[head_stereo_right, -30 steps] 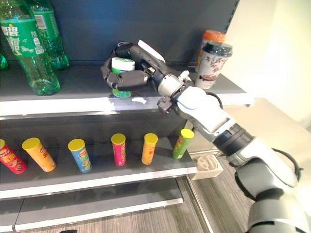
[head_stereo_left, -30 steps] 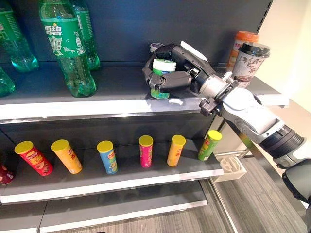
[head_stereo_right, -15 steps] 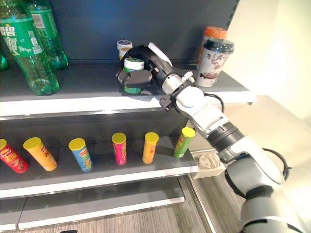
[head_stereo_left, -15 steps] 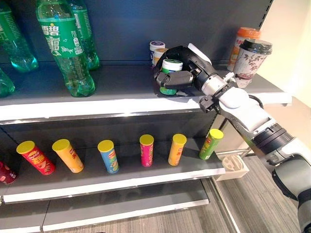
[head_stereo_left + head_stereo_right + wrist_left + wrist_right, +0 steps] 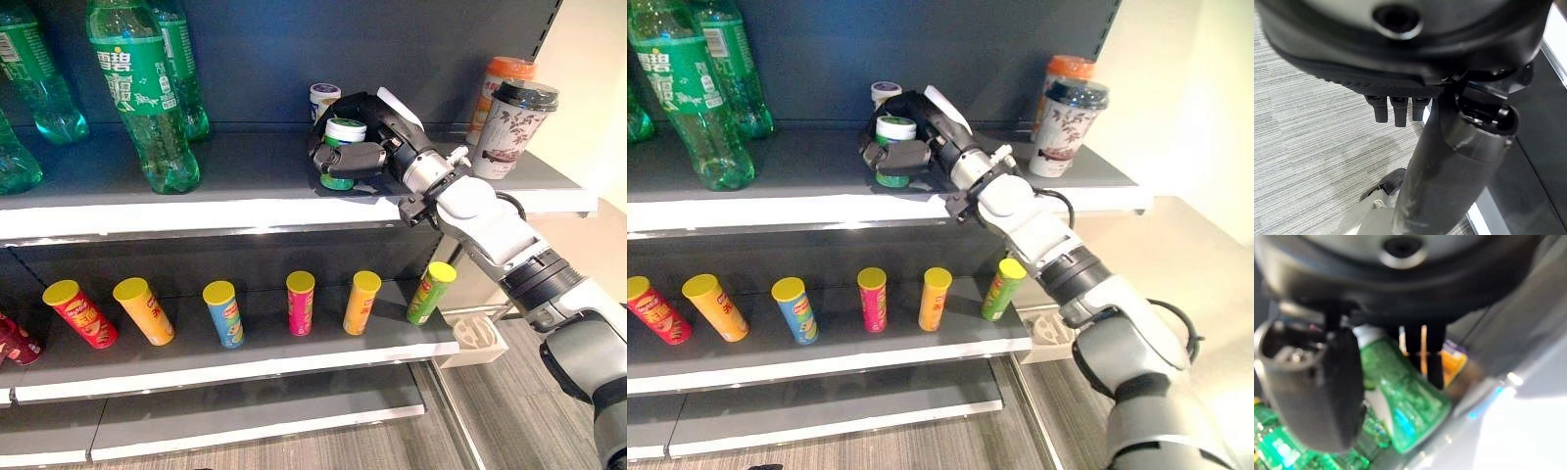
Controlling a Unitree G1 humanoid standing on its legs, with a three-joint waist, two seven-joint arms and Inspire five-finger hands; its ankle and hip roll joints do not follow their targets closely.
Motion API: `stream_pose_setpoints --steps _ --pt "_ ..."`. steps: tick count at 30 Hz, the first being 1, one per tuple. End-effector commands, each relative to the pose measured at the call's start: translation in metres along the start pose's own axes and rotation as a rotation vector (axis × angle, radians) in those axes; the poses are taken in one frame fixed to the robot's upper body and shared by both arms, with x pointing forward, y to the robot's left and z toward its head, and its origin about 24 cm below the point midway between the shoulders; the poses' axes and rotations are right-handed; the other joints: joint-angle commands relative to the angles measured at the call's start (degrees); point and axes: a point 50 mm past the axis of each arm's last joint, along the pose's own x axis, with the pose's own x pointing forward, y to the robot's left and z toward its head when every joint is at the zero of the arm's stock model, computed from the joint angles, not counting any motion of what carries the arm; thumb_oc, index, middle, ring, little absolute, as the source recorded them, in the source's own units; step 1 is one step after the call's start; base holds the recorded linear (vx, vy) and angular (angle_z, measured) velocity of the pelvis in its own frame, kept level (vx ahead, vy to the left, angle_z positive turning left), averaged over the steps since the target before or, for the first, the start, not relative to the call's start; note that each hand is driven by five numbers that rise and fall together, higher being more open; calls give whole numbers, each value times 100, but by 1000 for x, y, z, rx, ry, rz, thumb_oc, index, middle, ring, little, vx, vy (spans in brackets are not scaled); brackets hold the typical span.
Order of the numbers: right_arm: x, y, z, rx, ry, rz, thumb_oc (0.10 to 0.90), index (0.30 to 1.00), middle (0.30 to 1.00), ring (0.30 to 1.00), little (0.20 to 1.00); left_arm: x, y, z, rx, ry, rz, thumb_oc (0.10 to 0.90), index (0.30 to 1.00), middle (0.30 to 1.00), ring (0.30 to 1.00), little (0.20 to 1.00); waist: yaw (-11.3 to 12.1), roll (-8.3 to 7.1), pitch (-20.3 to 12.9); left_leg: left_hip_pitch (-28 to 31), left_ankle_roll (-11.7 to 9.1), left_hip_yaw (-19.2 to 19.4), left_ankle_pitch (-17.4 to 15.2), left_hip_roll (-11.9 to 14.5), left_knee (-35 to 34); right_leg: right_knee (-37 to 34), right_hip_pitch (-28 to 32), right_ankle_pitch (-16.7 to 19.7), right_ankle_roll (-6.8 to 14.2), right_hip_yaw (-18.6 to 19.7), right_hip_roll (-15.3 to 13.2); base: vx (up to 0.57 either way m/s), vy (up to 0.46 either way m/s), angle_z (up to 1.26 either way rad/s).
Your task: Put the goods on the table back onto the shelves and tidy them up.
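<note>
Item: green canister (image 5: 338,157), white-lidded, upright on top shelf (image 5: 245,166), right hand (image 5: 377,147) fingers (image 5: 345,160) clenched around it from 3 o'clock, apparently for placement beside two small jars (image 5: 323,98) at 12 o'clock.

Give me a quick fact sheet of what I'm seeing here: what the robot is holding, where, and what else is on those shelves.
Held item: small green canister with a white lid
Holding hand: right hand, fingers and thumb curled round the canister
Where: top grey shelf, canister upright, near the shelf's front edge
Behind it: two more small white-lidded canisters
Top shelf, other goods: green plastic soda bottles, two tall lidded drink cups
Lower shelf: row of leaning colourful chip tubes
Left hand: idle above the floor, fingers straight
</note>
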Motion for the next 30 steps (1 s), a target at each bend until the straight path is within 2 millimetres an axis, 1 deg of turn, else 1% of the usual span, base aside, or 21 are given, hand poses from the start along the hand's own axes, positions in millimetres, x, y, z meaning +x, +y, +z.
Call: stream_pose_setpoints --steps 1,11,21,22,23,27,30 --pt "15 -32 61 -62 -206 -102 400 300 300 300 300 2 28 17 -1 -51 77 800 900 900 900 900 177 -202 -49 358 -258 -77 -735 191 38 29 -374 410 90 -93 -145 0 0 0" --pt "9 -33 60 -85 -207 -83 400 300 300 300 300 2 27 16 -5 -48 74 800 900 900 900 900 155 -219 -42 371 -264 -75 -738 205 38 29 -365 395 83 -86 -133 0 0 0" --pt "7 -26 58 -92 -203 -48 403 305 305 305 305 3 25 18 -7 -57 72 800 900 900 900 900 145 -232 -23 403 -266 -62 -748 215 38 29 -346 369 76 -73 -118 0 0 0" --pt "7 -26 58 -100 -202 -49 491 436 436 436 436 3 25 17 -9 -55 72 800 900 900 900 900 145 -234 -24 406 -267 -59 -750 214 38 29 -341 368 76 -71 -116 0 0 0" --pt "7 -27 58 -111 -201 -55 800 900 900 900 900 3 25 17 -9 -55 74 800 900 900 900 900 142 -235 -27 407 -265 -56 -755 211 38 29 -343 369 76 -70 -119 0 0 0" --pt "7 -30 57 -127 -195 -70 800 900 900 900 900 2 26 17 -14 -52 76 800 900 900 900 900 141 -230 -25 411 -265 -55 -753 210 38 29 -346 375 74 -66 -117 0 0 0" --pt "6 -35 61 -146 -205 -93 800 900 900 900 900 3 28 17 -18 -52 84 800 900 900 900 900 128 -226 -24 418 -260 -54 -756 210 38 29 -350 388 76 -53 -121 0 0 0"
